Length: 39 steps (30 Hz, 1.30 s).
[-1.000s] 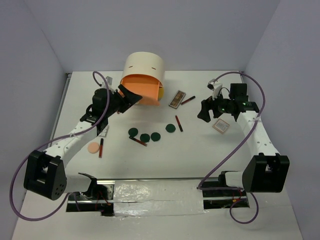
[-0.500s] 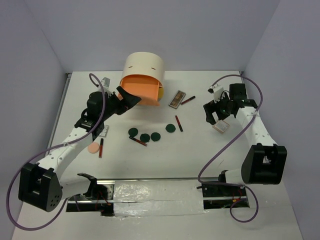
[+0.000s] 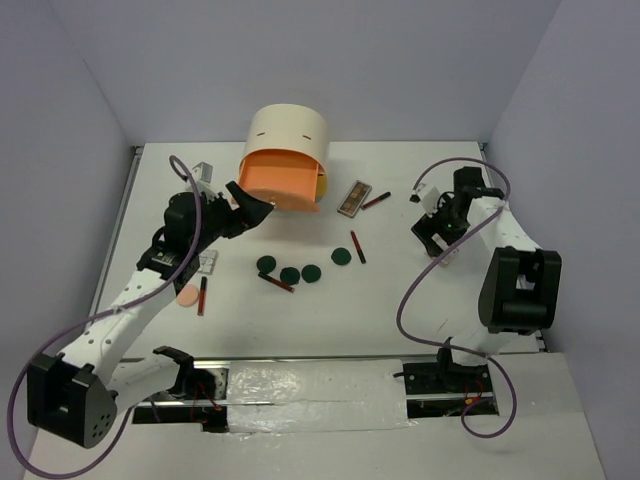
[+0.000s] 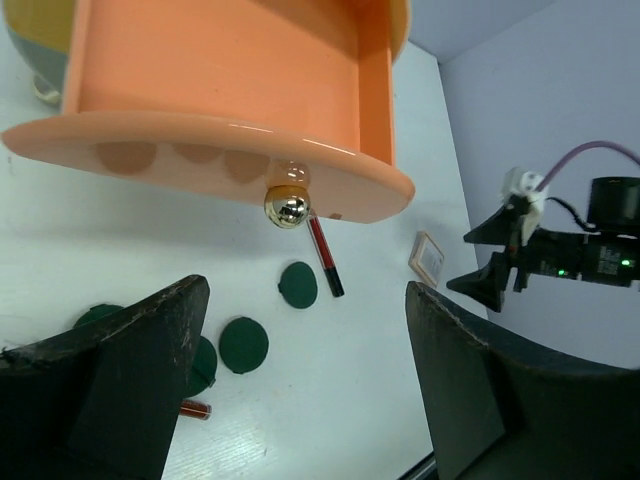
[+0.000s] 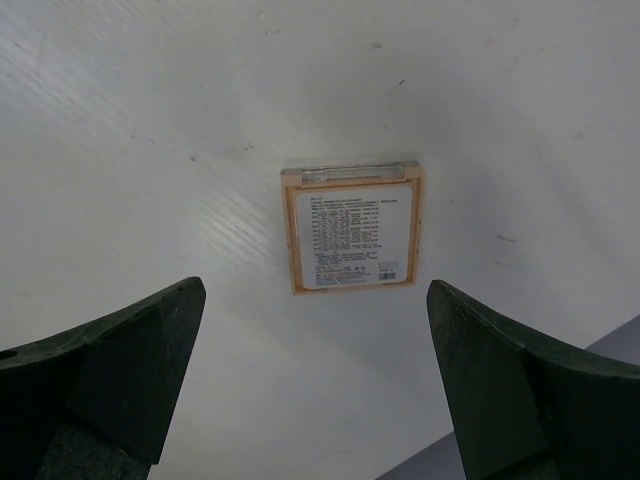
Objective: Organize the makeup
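The orange drawer [image 4: 230, 90] stands open, likely to be filled, with the left claw [image 4: 300, 335] wide open near its shiny knob [image 4: 287, 207], while well right of the drawer the right claw [image 5: 312, 300] hangs wide open over the pinkish compact [image 5: 352, 228], ready to grab it.

discs [image 3: 290, 273] in a row before the drawer [image 3: 283, 180], palette [image 3: 354, 198] to its right, puff [image 3: 187, 295] at left

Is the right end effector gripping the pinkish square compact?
No, the pinkish square compact lies flat on the table, untouched between the fingers of the open right end effector.
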Motion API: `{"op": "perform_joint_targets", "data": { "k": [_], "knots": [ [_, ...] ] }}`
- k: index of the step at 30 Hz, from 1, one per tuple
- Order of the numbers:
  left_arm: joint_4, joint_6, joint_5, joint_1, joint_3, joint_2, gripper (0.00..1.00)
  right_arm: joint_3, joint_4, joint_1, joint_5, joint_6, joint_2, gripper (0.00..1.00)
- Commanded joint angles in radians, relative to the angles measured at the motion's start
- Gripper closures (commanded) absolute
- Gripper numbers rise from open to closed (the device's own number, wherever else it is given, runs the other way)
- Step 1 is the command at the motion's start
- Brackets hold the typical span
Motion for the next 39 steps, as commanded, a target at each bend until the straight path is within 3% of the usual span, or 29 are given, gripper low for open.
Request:
{"op": "perform_joint_targets", "data": {
  "k": [1, 13, 21, 25, 28, 31, 32, 34, 39],
  "knots": [
    [-0.082, 0.082, -0.071, 0.015, -0.003, -0.080, 0.07, 0.056, -0.052, -0.014, 0.034, -0.135, 0.086, 0.01],
    [-0.227, 0.090, -0.071, 0.174, -0.127, -0.275, 0.05, 0.159, -0.042, -0.023, 0.093, -0.129, 0.299, 0.00],
    [-0.294, 0.148, -0.071, 0.234, -0.109, -0.278, 0.05, 0.205, -0.064, -0.041, 0.093, -0.140, 0.393, 0.01],
    [-0.310, 0.162, -0.070, 0.255, -0.101, -0.275, 0.05, 0.216, -0.084, -0.057, 0.064, -0.152, 0.419, 0.06],
    [-0.313, 0.164, -0.067, 0.263, -0.106, -0.278, 0.05, 0.201, -0.084, -0.060, 0.048, -0.166, 0.416, 0.18],
    [-0.322, 0.167, -0.070, 0.271, -0.110, -0.283, 0.05, 0.182, -0.091, -0.060, 0.008, -0.171, 0.387, 0.38],
    [-0.327, 0.170, -0.074, 0.272, -0.110, -0.284, 0.05, 0.178, -0.089, -0.058, -0.019, -0.168, 0.373, 0.52],
    [-0.337, 0.174, -0.079, 0.278, -0.116, -0.287, 0.05, 0.176, -0.094, -0.055, -0.061, -0.159, 0.324, 0.66],
    [-0.382, 0.187, -0.116, 0.286, -0.116, -0.281, 0.05, 0.207, -0.133, 0.006, -0.229, -0.107, 0.200, 0.76]
  ]
}}
